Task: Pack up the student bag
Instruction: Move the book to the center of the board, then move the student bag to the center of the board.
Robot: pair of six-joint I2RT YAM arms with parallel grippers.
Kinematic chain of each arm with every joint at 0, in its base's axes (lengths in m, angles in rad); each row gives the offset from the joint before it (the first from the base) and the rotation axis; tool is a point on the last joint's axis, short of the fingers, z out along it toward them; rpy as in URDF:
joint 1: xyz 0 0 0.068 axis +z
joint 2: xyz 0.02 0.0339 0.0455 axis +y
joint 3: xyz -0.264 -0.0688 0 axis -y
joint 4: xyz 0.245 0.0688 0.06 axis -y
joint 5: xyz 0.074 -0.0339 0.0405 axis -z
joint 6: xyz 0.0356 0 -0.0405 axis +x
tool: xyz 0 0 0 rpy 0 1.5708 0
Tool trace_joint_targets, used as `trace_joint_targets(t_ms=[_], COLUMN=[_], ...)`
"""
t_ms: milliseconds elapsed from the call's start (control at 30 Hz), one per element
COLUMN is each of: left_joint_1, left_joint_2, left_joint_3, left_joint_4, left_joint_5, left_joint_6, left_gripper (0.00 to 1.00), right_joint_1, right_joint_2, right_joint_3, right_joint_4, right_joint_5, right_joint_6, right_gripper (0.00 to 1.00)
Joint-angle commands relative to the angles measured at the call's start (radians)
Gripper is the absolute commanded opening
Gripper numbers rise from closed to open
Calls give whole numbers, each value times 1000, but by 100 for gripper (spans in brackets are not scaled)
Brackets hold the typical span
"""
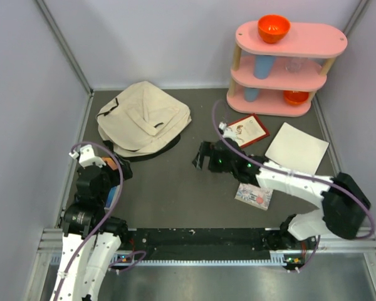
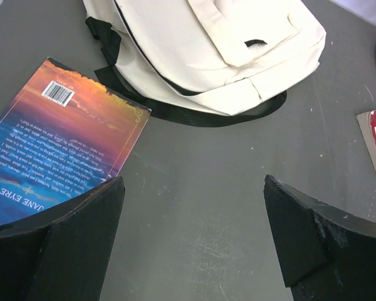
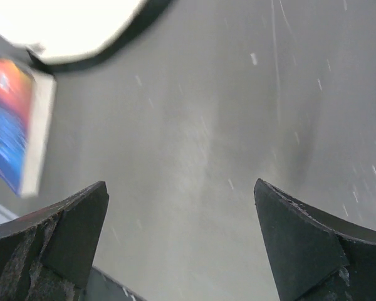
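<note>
The student bag [image 1: 144,118] is a cream canvas backpack with black straps. It lies flat at the back left of the dark mat and also shows in the left wrist view [image 2: 225,44]. My left gripper [image 1: 120,168] is open and empty, just in front of the bag [image 2: 193,188]. A Jane Eyre paperback [image 2: 62,144] with an orange and blue cover lies beside its left finger. My right gripper [image 1: 202,157] is open and empty over bare mat to the right of the bag [image 3: 180,188]. The bag's edge [image 3: 69,25] and the paperback [image 3: 15,122] show at the left of the right wrist view.
A pink three-tier shelf [image 1: 288,63] with orange bowls and blue cups stands at the back right. A red book [image 1: 247,130], a white sheet or book [image 1: 297,148] and a small patterned book [image 1: 254,195] lie on the right of the mat. Walls close the left, back and right.
</note>
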Motion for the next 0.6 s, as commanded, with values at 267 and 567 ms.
trace_joint_targets(t_ms=[267,567], left_joint_1=[6,6], left_joint_2=[-25,-20], left_joint_3=[15,14], left_joint_4=[26,26], left_joint_5=[-37,-48], left_joint_6=[-7,-10], left_gripper=[96,96], right_joint_1=[-200,-229], right_joint_2=[682,971], right_joint_3=[595,881], right_joint_4=[219,187], right_joint_5=[-218,-185], right_joint_6=[30,69], right_gripper=[97,88])
